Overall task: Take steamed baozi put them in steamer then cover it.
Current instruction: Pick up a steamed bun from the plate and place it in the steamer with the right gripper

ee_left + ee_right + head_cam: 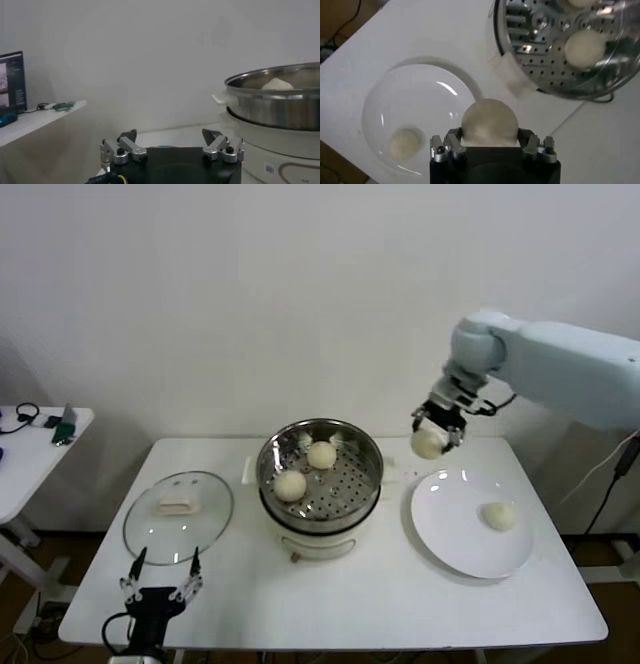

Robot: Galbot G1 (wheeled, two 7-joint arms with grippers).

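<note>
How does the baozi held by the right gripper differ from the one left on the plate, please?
The held baozi is clamped in the right gripper, raised above the table; the plate baozi lies loose on the white plate. The held one is nearer the steamer. Both are round and cream-white.

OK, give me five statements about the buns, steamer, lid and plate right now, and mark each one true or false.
1. Two small round cream-white buns lie in the round shiny steel steamer basket. True.
2. The right end effector is empty. False: it is shut on a third cream-white bun, held in the air between plate and steamer.
3. The flat round white plate holds two buns. False: only one bun remains on it.
4. The round clear glass lid with a cream-white handle covers the steamer. False: it lies on the white table, on the steamer's left.
5. The left end effector is open, at the table's near edge by the lid. True.
</note>
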